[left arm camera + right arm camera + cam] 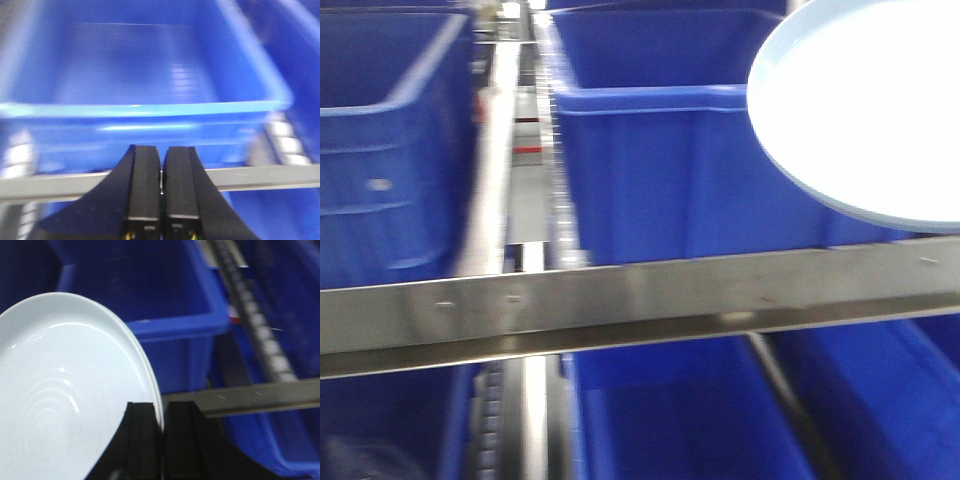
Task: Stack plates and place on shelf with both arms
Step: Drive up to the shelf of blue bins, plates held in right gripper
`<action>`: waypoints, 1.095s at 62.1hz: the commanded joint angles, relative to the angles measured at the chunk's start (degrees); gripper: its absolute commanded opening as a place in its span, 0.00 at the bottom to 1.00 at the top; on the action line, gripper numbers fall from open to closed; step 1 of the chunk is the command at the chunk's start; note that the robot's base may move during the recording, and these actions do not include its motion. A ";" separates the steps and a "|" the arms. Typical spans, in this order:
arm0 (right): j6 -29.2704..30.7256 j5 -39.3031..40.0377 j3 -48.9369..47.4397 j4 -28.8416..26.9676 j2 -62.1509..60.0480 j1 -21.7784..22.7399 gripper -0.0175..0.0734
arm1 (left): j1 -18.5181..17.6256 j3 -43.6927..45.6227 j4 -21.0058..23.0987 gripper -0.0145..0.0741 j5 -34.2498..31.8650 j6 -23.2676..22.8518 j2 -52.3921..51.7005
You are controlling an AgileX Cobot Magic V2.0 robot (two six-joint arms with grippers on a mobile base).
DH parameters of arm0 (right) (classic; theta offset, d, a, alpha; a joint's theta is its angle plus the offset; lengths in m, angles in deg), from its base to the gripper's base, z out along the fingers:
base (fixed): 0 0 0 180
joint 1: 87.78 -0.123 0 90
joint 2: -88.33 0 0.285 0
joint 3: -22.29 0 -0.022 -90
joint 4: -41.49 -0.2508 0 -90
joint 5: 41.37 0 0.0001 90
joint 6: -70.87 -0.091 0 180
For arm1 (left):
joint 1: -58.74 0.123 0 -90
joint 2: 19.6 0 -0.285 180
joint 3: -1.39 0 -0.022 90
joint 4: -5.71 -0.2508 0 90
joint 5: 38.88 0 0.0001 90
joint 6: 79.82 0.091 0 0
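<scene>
On the left, the left gripper has its fingers pressed together on nothing, facing a blue bin behind a metal rail. To the right, the right gripper pinches the rim of a pale plate, held up in front of the bins on the shelf (whether a second plate lies against it cannot be told). The hold is only an edge pinch on glossy ware, so the plate could pivot or slip out. Its lower edge sits close above the shelf rail; a low approach would likely knock it loose.
</scene>
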 commanded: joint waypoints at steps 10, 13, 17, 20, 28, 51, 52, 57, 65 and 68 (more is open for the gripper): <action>0.11 5.46 -1.87 0.08 -0.48 0.25 0.25 | -0.35 1.63 -0.43 0.26 -4.47 -0.13 0.26; 0.11 5.46 -1.87 0.08 -0.48 0.25 0.25 | -0.35 1.63 -0.43 0.26 -4.47 -0.13 0.26; 0.11 5.46 -1.87 0.08 -0.48 0.25 0.25 | -0.35 1.63 -0.43 0.26 -4.47 -0.13 0.26; 0.11 5.46 -1.87 0.08 -0.48 0.25 0.25 | -0.35 1.63 -0.43 0.26 -4.47 -0.13 0.26; 0.11 5.46 -1.87 0.08 -0.48 0.25 0.25 | -0.35 1.63 -0.43 0.26 -4.47 -0.13 0.26; 0.11 5.46 -1.87 0.08 -0.48 0.25 0.25 | -0.35 1.63 -0.43 0.26 -4.47 -0.13 0.26; 0.11 5.46 -1.87 0.08 -0.48 0.25 0.25 | -0.35 1.63 -0.43 0.26 -4.47 -0.13 0.26; 0.11 5.46 -1.87 0.08 -0.48 0.25 0.25 | -0.35 1.63 -0.43 0.26 -4.47 -0.13 0.26; 0.11 5.46 -1.87 0.08 -0.48 0.25 0.25 | -0.35 1.63 -0.43 0.26 -4.47 -0.13 0.26; 0.11 5.46 -1.87 0.08 -0.48 0.25 0.25 | -0.35 1.63 -0.43 0.26 -4.47 -0.13 0.26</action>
